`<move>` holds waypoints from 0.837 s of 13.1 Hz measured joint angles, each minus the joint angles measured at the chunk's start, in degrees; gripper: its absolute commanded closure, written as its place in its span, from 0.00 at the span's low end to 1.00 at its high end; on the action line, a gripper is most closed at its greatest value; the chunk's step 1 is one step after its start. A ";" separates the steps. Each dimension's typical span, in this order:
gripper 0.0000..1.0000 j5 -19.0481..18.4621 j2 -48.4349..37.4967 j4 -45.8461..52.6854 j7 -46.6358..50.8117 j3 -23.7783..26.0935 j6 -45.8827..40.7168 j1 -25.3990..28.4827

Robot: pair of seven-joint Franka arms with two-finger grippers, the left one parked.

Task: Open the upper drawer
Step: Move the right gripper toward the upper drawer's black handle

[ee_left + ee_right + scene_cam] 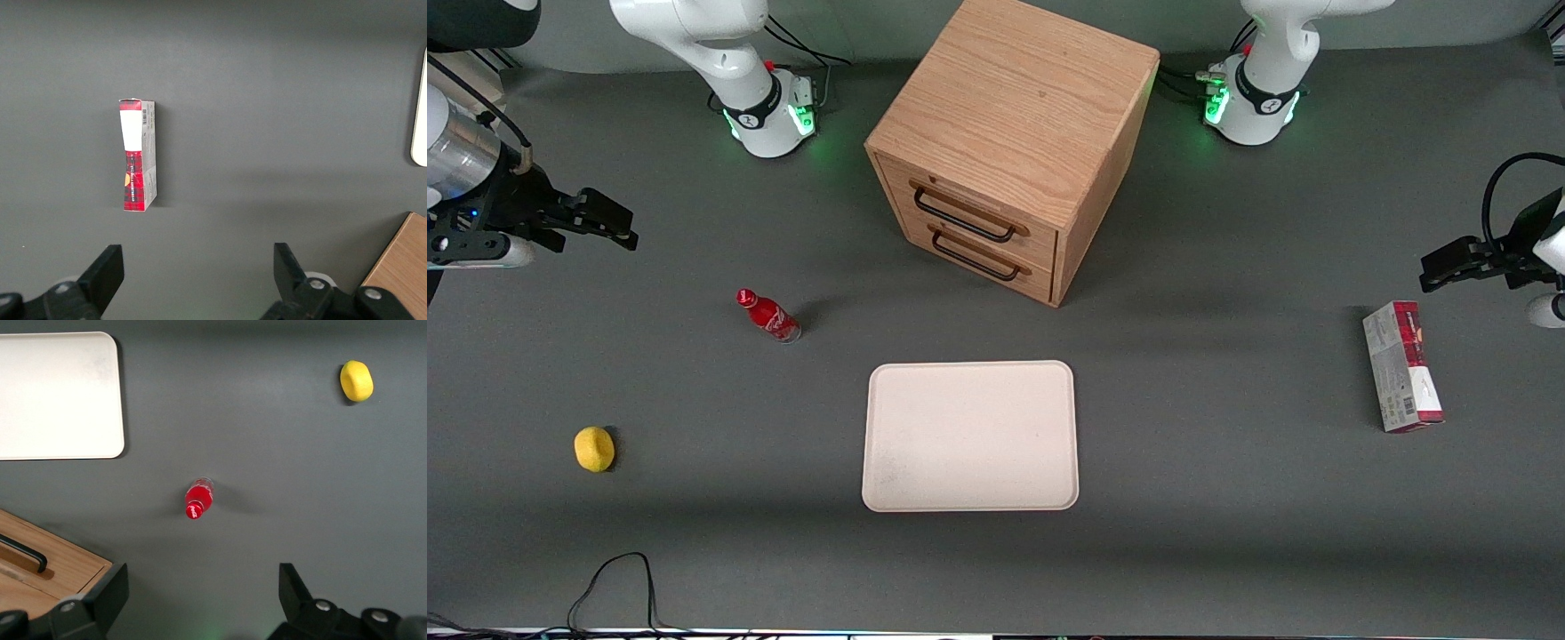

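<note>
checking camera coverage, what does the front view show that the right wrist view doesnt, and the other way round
Only the front view shows the closed upper drawer whole, the cabinet top and the red box. The right wrist view adds nothing new except a close look at the open gripper above the table. Both show the red bottle, lemon and tray.

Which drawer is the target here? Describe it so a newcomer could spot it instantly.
Find the oak cabinet farther from the front camera than the tray. The upper drawer is the higher of two black-handled fronts. The open gripper hovers away.
</note>
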 measured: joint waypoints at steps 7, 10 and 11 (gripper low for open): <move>0.00 0.90 2.31 2.96 8.54 5.63 0.09 0.19; 0.00 0.90 6.89 6.99 21.98 15.42 0.33 0.67; 0.00 0.89 8.86 8.53 23.91 18.19 0.34 0.79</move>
